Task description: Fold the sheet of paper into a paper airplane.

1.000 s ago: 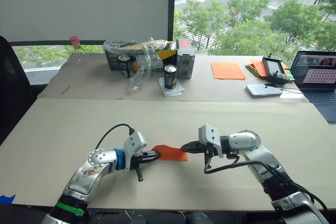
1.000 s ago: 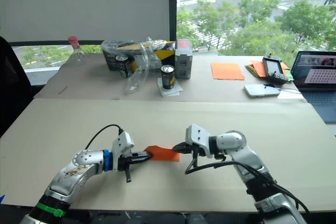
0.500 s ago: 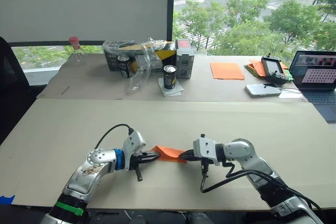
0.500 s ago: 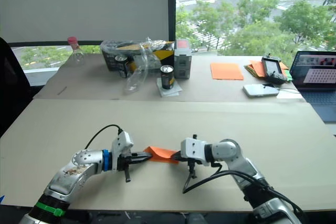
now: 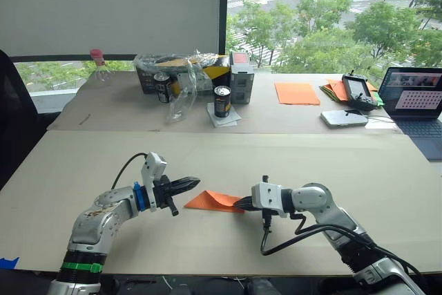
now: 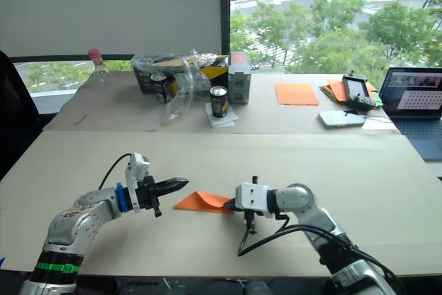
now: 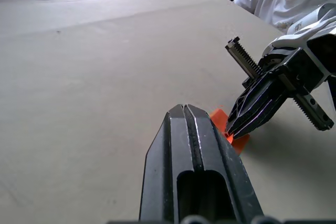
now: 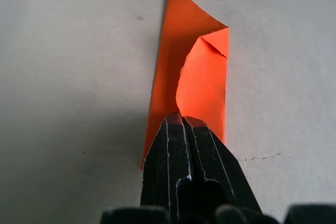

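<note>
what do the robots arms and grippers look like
Both arms are silver metal with black joints and a looping black cable. The left gripper and right gripper have two black tapered fingers on white housings. The left arm has a blue ring and a green band.

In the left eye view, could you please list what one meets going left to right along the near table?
left gripper → sheet of paper → right gripper
</note>
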Action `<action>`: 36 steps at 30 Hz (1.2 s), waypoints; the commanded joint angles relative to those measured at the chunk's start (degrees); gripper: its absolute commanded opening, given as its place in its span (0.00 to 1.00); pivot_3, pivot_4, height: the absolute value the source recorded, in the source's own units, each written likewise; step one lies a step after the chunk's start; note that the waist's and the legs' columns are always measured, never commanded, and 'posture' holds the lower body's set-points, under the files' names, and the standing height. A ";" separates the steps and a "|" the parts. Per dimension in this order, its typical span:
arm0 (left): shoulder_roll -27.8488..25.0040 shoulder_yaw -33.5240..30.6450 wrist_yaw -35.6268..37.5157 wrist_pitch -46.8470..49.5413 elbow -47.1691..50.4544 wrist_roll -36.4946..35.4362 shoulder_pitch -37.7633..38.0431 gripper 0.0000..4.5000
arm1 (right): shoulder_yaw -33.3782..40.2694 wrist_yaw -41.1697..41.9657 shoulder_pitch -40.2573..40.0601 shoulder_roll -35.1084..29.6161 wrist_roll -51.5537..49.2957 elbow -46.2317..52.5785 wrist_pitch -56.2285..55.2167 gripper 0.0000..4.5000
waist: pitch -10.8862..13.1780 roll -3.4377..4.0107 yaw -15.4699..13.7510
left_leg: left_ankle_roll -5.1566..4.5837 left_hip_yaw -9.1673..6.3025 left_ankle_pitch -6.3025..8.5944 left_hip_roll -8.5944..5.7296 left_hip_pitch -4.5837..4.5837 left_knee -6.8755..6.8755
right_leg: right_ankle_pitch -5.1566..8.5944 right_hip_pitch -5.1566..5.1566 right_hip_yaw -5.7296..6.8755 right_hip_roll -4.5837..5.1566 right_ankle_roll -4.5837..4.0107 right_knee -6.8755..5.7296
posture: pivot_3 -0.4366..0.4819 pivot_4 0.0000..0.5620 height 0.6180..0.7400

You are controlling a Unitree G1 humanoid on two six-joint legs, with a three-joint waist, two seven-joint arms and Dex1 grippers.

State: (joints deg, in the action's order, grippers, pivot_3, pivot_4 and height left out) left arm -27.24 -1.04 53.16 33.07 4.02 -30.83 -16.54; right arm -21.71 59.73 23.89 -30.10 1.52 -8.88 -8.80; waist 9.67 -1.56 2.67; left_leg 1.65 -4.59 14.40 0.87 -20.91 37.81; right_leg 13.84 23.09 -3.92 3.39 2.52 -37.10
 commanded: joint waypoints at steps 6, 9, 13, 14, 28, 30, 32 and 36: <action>1.37 8.07 -1.44 -5.21 -4.30 8.70 -1.05 0.00 | -0.88 -1.74 -1.49 -1.04 3.27 -1.24 1.46 0.01 | 0.00 0.00 0.07 | 0.00 0.00 0.00 0.01 0.02 -0.01 | 0.00 -0.01 -0.01 -0.04 0.00 0.00 | 0.48 0.27 0.92; 1.28 9.92 -0.93 -6.80 -5.84 10.91 -0.53 0.00 | -0.72 -1.51 -1.87 -1.42 2.80 -0.41 1.83 0.01 | 0.00 0.00 -0.04 | 0.00 0.00 0.00 0.01 0.01 0.00 | 0.00 -0.01 -0.01 -0.03 0.00 0.01 | 0.48 0.27 0.92; 2.15 11.88 -3.34 -10.63 -9.59 15.68 -1.28 0.00 | 0.07 -1.89 -2.45 -1.50 1.82 1.05 0.79 0.01 | -0.01 0.00 -0.21 | 0.00 0.00 0.00 0.00 0.03 0.00 | 0.00 -0.03 -0.01 -0.02 0.00 0.01 | 0.48 0.27 0.92; 2.40 12.12 -3.44 -11.09 -10.11 16.10 -1.42 0.00 | 0.35 -2.14 -2.55 -1.44 1.62 1.34 0.70 0.01 | -0.02 -0.01 -0.30 | 0.00 0.00 0.00 -0.01 0.04 0.00 | 0.01 -0.06 -0.01 -0.01 0.00 0.01 | 0.48 0.27 0.92; 2.60 13.88 -2.93 -12.78 -9.26 17.77 0.13 0.00 | 10.65 -1.11 -0.54 -3.82 -12.59 14.59 17.31 0.43 | -0.04 0.02 -0.45 | 0.00 -0.01 0.00 -0.03 -0.08 0.00 | 0.01 -0.01 0.00 0.02 0.03 0.07 | 0.48 0.27 0.92; 2.70 13.93 -3.04 -12.69 -9.02 17.77 0.30 0.00 | 9.50 -3.94 0.02 -1.07 -11.25 14.28 19.74 0.43 | -0.04 0.02 -0.41 | 0.00 -0.02 0.00 -0.03 -0.07 0.00 | 0.01 -0.01 0.00 0.02 0.02 0.07 | 0.48 0.27 0.92; 2.73 13.83 -3.22 -12.57 -8.85 17.73 0.43 0.00 | 7.52 -6.21 -0.10 1.09 -9.00 13.95 20.77 0.25 | -0.05 0.03 -0.42 | 0.00 -0.03 0.00 -0.03 -0.10 0.00 | 0.01 0.02 0.00 0.02 0.02 0.07 | 0.48 0.27 0.92; 2.33 13.49 -3.38 -12.37 -8.43 17.60 0.77 0.00 | 3.50 -8.15 -0.64 3.79 -5.59 13.34 21.74 0.01 | -0.05 0.03 -0.50 | 0.00 -0.02 0.01 -0.04 -0.18 -0.01 | 0.02 0.08 0.01 0.04 0.03 0.11 | 0.48 0.27 0.92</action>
State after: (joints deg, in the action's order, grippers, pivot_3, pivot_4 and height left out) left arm -24.35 11.28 50.02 19.03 -3.07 -14.87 -17.37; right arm -18.15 52.32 23.16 -26.53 -4.60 3.37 12.47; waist 9.62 -1.53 2.16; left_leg 1.64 -4.60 14.41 0.83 -21.09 37.81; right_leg 13.86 23.17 -3.92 3.43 2.55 -36.99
